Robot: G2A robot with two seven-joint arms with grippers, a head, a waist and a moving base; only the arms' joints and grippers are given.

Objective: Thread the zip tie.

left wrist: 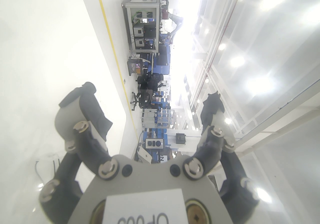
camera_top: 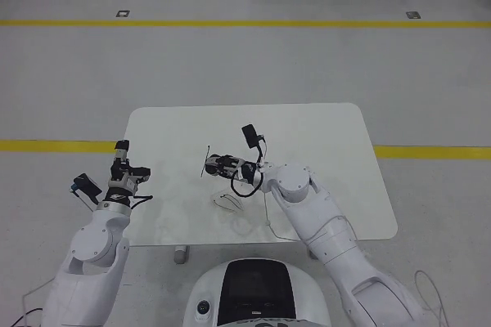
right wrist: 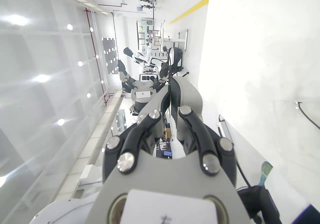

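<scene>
Right gripper (camera_top: 212, 166) of mine is pinched shut on the thin zip tie (camera_top: 207, 154), over the middle of the table (camera_top: 327, 139). My left gripper (left wrist: 150, 96) is wide open, holding nothing. I think threading has not begun; next the tip must meet its hole.

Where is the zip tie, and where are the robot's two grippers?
zip tie (camera_top: 205, 162), top view, middle of the thin dark strip
right gripper (right wrist: 171, 86), right wrist view, between its closed fingertips
left gripper (left wrist: 150, 92), left wrist view, between its open fingertips
</scene>
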